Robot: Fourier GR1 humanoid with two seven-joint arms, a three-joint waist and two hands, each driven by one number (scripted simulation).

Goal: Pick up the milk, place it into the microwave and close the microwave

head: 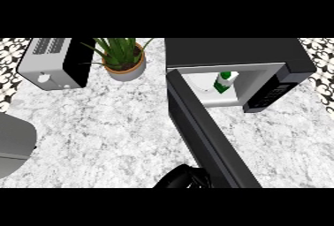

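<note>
One milk carton (224, 82) stands upright inside the open microwave (261, 66); the hand's (186, 177) fingers are unreadable.

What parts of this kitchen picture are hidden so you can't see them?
- Head view: the white-and-green milk carton inside the black microwave; its base is not hidden by the open black door.
- The black hand is cut by the bottom edge and in front of the door; which hand is unclear.
- The grey object on the counter is cut by the left edge.
</note>
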